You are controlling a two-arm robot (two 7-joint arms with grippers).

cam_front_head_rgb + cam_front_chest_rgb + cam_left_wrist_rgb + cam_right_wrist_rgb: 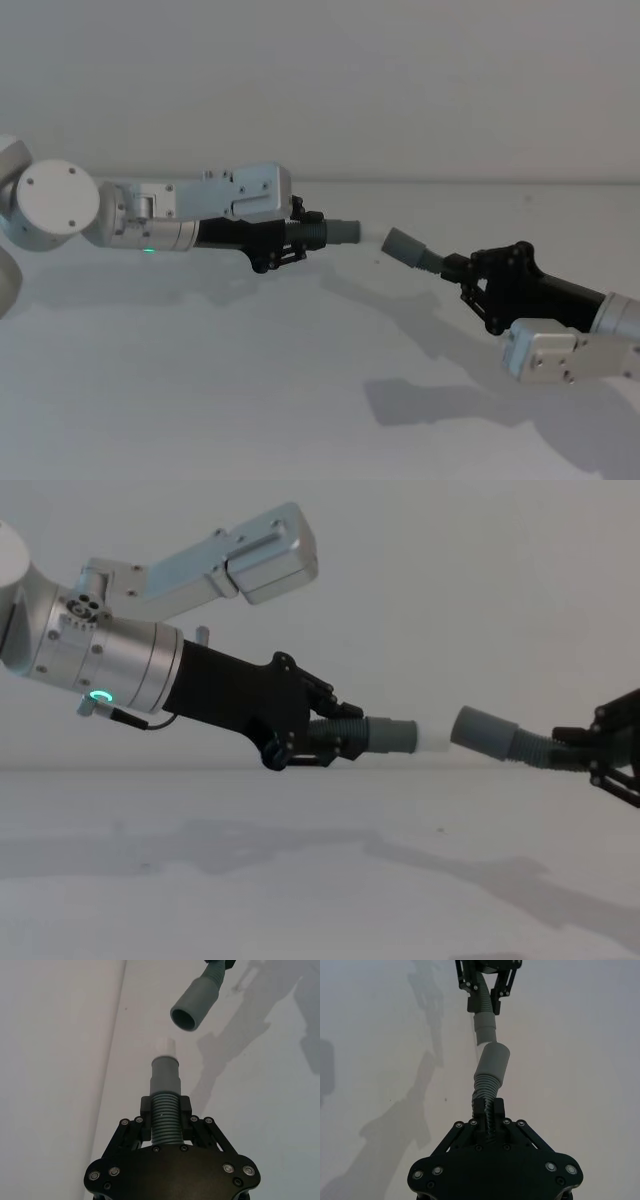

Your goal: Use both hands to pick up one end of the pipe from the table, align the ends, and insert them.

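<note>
Hanging above the white table [200, 380], the two dark grey pipe [165, 1120] pieces have ribbed stretches clamped, one in each gripper. The left gripper [312, 232] grips behind the smooth, white-tipped narrow cuff [345, 230]. The right gripper [452, 266] grips behind the open-mouthed wide cuff [403, 245]. The cuffs are near each other but apart.

Left arm [120, 670], right arm [620, 315]: silver-grey cylinders; green ring light [100, 696]; black cable [135, 718]. Left gripper [338, 735], right gripper [458, 268]: black linkages, silver screws.

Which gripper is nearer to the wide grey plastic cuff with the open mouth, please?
Right. The right gripper clamps the ribbed hose just behind the cuff; the left gripper sits beyond a gap.
</note>
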